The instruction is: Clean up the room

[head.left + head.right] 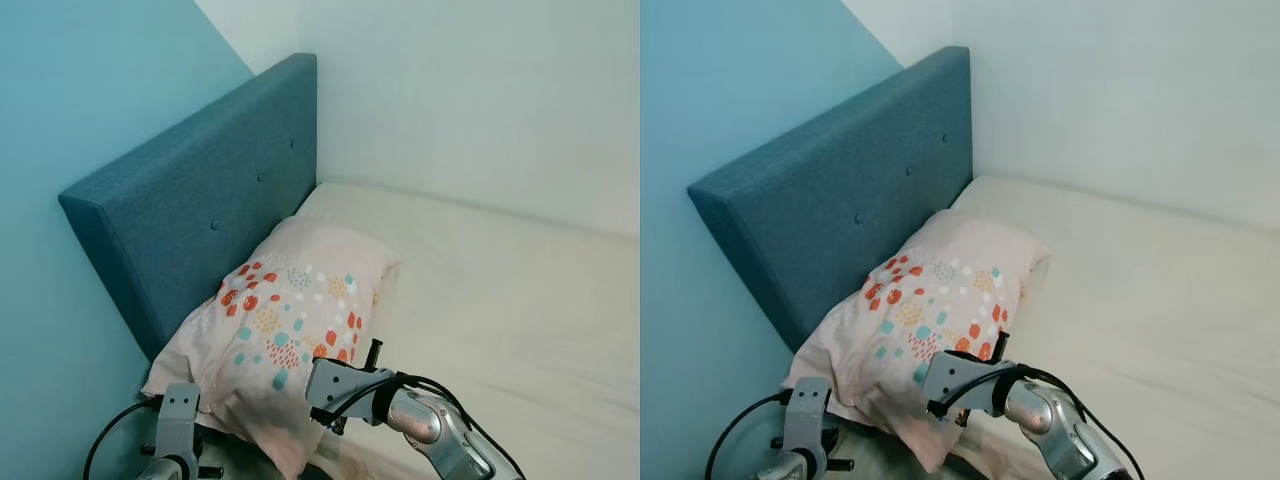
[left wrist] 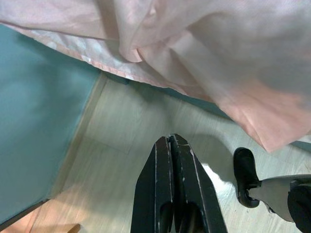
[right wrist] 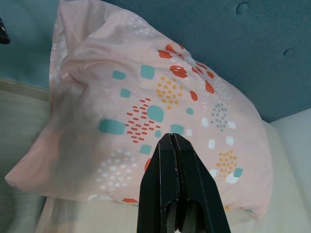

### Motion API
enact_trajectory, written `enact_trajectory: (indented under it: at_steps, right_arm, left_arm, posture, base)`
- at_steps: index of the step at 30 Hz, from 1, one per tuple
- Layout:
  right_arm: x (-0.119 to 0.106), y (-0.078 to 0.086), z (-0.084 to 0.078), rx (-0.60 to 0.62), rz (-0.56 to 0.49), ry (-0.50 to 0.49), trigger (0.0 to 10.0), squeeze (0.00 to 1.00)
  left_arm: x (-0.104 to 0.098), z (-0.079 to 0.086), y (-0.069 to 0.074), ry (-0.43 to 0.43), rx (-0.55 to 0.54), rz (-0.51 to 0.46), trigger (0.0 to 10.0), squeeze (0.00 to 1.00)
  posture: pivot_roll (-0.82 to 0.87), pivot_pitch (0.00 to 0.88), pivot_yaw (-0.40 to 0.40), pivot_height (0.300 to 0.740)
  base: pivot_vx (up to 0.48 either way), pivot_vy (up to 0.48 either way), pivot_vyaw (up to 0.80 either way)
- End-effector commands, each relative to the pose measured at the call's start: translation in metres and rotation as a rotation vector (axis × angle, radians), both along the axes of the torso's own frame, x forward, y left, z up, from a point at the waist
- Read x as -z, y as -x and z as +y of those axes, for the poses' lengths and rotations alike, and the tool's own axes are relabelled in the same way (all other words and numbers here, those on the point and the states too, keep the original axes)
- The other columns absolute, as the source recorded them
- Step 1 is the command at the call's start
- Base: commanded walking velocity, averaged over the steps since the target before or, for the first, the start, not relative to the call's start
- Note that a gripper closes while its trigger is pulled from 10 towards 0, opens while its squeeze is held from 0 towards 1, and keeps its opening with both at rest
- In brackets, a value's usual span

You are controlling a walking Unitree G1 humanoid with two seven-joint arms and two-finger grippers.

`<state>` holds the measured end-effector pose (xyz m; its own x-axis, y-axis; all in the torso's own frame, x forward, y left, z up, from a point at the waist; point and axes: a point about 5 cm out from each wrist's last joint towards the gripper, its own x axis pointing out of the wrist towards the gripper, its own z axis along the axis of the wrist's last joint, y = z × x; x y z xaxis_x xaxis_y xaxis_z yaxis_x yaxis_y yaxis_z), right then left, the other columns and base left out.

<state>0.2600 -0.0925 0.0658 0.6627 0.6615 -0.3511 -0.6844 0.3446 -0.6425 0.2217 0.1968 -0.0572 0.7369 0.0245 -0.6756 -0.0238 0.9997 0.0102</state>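
Right gripper (image 3: pixel 175 141): fingers pressed together, holding nothing, hovering just short of the pillow's near end. Left gripper (image 2: pixel 171 145): fingers likewise pressed together, empty, hanging below the pillow's overhanging corner, above the floor (image 2: pixel 121 141).

The pillow (image 1: pixel 290 320) lies directly ahead of the right gripper, on the mattress (image 1: pixel 500 300), leaning against the blue headboard (image 1: pixel 200 210). One corner, the one nearest the left gripper, droops off the bed edge.

Orientation: the pillow's long axis runs away from the right gripper, roughly parallel to the headboard, far end pointing toward the corner of the white wall (image 1: pixel 450 90). Patterned face up.

Step in hand, as judged: straightening the pillow onto the bed. Recommendation: spread the right fingers before closing in, take the fabric at the near edge rather than the soft middle, and pinch enough cloth to prevent slipping. Draw the drooping corner up onto the mattress, keeping the long axis against the headboard. Risk: a shallow pinch lifts only the case.
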Motion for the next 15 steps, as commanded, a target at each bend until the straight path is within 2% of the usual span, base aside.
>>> enact_trajectory:
  at_steps: [1,7,10,12,15]
  right_arm:
    - [-0.003,0.002,0.0,-0.001,-0.004,-0.015,10.0,0.0]
    - [-0.003,0.005,0.0,-0.002,-0.006,-0.016,10.0,0.0]
    - [-0.003,0.01,-0.003,-0.005,-0.004,-0.017,10.0,0.0]
    - [-0.002,0.011,-0.004,-0.005,-0.003,-0.017,10.0,0.0]
    - [-0.002,0.013,-0.005,-0.008,-0.004,-0.015,10.0,0.0]
  left_arm:
    - [0.005,0.001,0.008,-0.017,0.019,0.029,10.0,0.0]
    - [0.008,-0.001,0.012,-0.016,0.038,0.043,10.0,0.0]
    - [0.007,0.004,0.012,-0.013,0.001,0.032,10.0,0.0]
    - [0.006,0.006,0.013,-0.011,-0.016,0.027,10.0,0.0]
    - [0.01,0.011,0.021,-0.009,-0.047,0.043,10.0,0.0]
  posture:
    - [-0.15,0.08,0.044,0.74]
    - [-0.15,0.088,0.039,0.74]
    - [-0.15,0.094,-0.01,0.74]
    - [-0.15,0.094,-0.01,0.74]
    - [-0.17,0.095,-0.034,0.74]
  base:
    - [0.0,0.0,0.0]
    - [0.0,0.0,0.0]
    - [0.0,0.0,0.0]
    - [0.0,0.0,0.0]
    - [0.0,0.0,0.0]
